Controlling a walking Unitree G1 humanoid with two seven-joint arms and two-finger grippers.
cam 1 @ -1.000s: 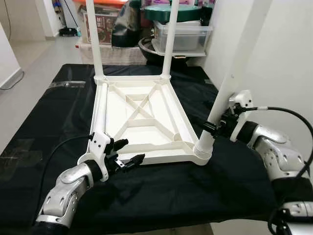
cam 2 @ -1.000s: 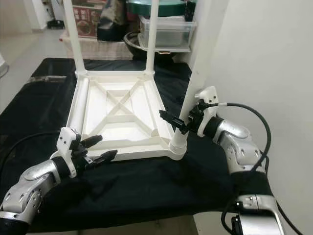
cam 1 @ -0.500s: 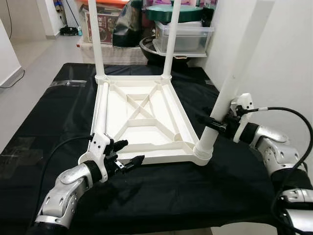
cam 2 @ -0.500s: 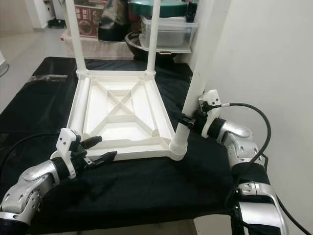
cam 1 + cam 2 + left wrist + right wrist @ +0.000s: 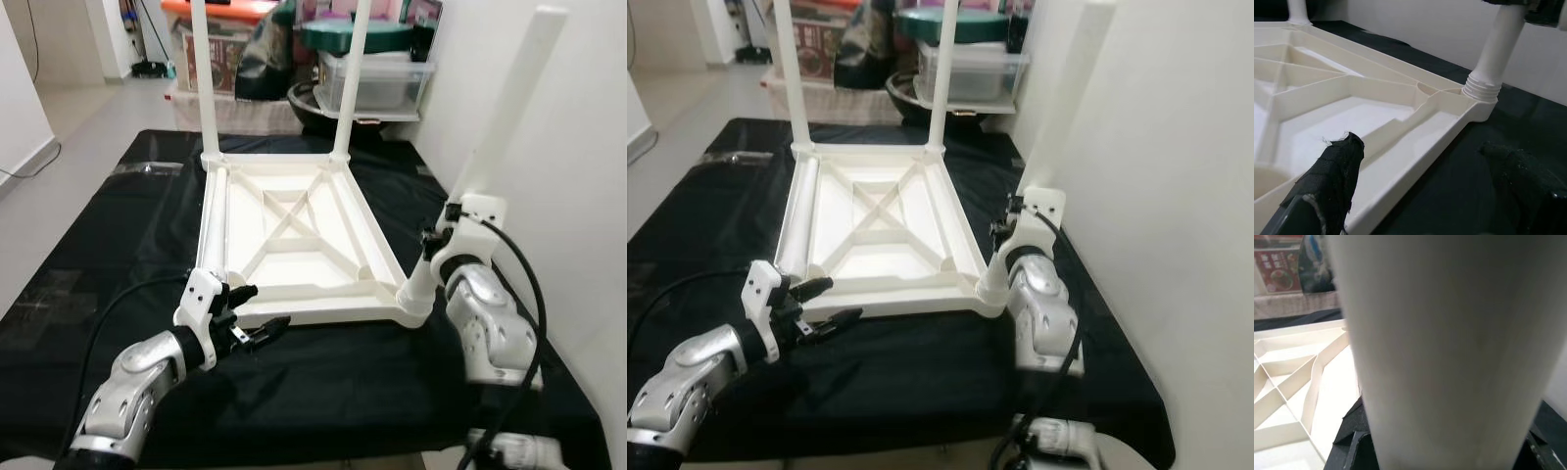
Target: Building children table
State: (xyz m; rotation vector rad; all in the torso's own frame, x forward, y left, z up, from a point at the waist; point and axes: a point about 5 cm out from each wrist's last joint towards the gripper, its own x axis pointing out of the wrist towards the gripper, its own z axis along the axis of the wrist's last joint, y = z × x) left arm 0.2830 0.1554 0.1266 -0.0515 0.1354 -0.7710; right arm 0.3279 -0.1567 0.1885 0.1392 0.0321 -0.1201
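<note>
Tabletop (image 5: 294, 230), white plastic, lying upside down on the black-draped surface (image 5: 118, 245), ribbed underside facing up, long axis running away from the robot toward the clutter at the far end. Two far legs (image 5: 204, 78) standing upright from the far corners, pointing straight up. Near-right leg (image 5: 490, 147) sitting in the near-right corner socket (image 5: 411, 308), threaded collar showing at its base in the left wrist view, long axis leaning up and away to the right beside the white wall (image 5: 588, 196). Fourth leg (image 5: 209, 220) lying flat along the left edge of the tabletop, pointing lengthwise, away from the robot.

Right gripper (image 5: 438, 257) closing around the lower part of the near-right leg, just above the socket; black fingers (image 5: 1352, 440) showing at both sides of the pale tube in the right wrist view, pressing against it. Left gripper (image 5: 257, 313) hovering at the near-left corner of the tabletop, fingers (image 5: 1334, 171) spread apart with nothing between them, one over the near rim of the tabletop, the other over the black cloth just beside it.

Storage boxes (image 5: 377, 78) and a dark basin (image 5: 313, 98) sitting beyond the far end of the surface.
</note>
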